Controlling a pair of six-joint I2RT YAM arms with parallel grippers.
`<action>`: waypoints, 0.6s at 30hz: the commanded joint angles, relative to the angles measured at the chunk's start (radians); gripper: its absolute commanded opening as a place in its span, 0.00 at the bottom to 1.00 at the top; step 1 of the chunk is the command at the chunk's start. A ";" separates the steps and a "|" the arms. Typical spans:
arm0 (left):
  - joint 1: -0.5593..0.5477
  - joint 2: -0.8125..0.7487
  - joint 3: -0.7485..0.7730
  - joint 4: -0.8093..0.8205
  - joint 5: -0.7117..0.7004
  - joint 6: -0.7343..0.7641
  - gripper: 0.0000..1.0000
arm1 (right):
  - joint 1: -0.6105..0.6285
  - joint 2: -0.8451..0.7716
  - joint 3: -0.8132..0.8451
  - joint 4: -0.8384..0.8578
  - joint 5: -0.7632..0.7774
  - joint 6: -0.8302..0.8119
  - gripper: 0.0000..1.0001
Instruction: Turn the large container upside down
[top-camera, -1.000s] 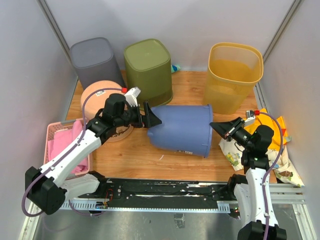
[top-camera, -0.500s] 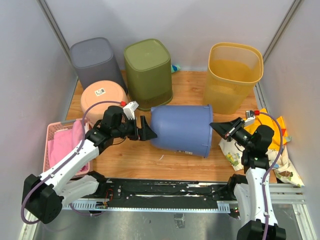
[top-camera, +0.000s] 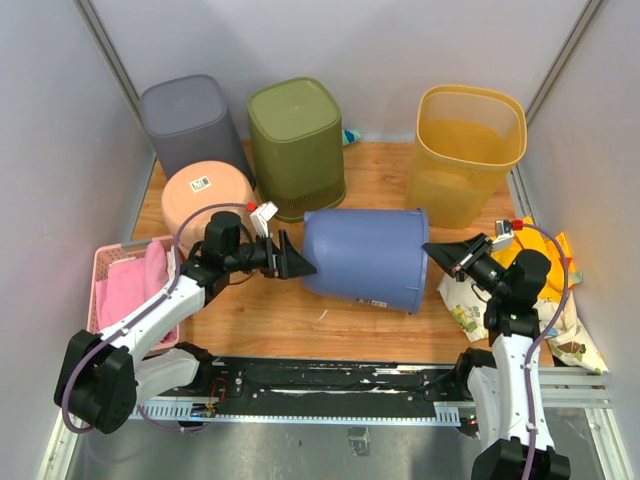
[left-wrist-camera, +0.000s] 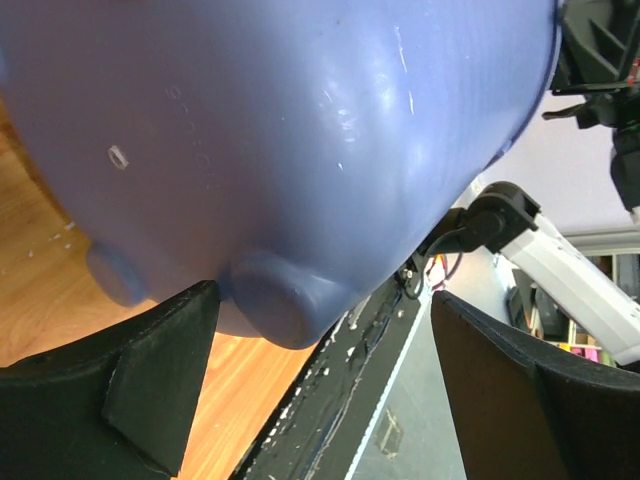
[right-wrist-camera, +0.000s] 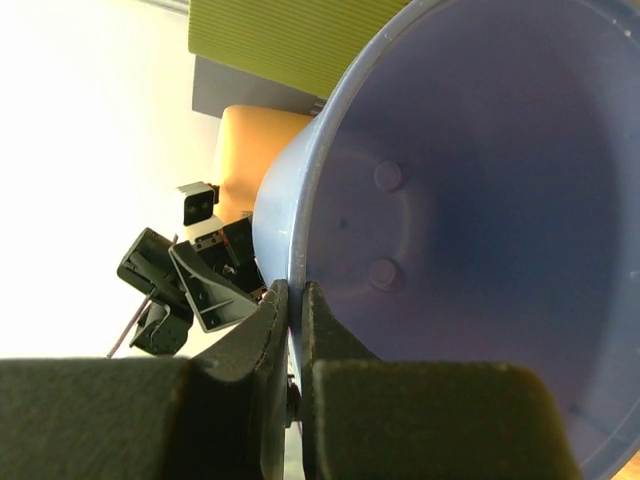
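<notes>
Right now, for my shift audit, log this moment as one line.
blue container: on its side, not yet inverted | right gripper: shut on its rim | left gripper: open at its base

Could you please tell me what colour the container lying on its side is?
The container is periwinkle blue, clearest from the top external view.

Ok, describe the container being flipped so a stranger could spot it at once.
On the wooden table, look between the left gripper and right gripper. The blue bin lies there on its side, mouth toward the right. The green bin and yellow bin behind it stand; only this one lies tipped.
</notes>
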 joint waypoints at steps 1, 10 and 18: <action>0.000 -0.014 0.006 0.197 0.157 -0.071 0.89 | -0.021 0.041 -0.049 -0.218 0.063 -0.080 0.00; -0.005 -0.078 0.085 0.279 0.207 -0.193 0.89 | -0.021 0.052 -0.001 -0.270 0.083 -0.106 0.23; -0.101 -0.051 0.192 0.316 0.161 -0.236 0.89 | -0.021 0.057 0.004 -0.271 0.095 -0.081 0.28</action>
